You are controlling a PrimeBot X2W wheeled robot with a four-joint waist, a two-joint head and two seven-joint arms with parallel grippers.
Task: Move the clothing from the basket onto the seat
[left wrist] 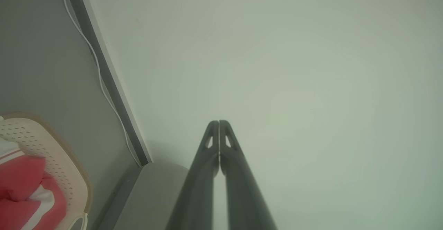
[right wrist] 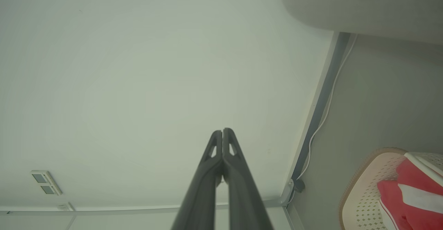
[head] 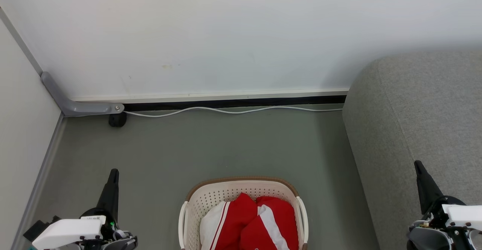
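Note:
The cream basket with a brown rim stands on the floor at the bottom centre of the head view, cut off by the frame edge. Red clothing with white bands fills it; it also appears as clothing and clothing in the basket and basket of the wrist views. The grey seat rises at the right. My left gripper points up at the lower left, shut and empty, fingers together. My right gripper at the lower right, over the seat's edge, is likewise shut.
A white wall closes the back, with a white cable along its base. A grey bracket and a black foot sit in the left corner by a side panel. Grey floor lies between wall and basket.

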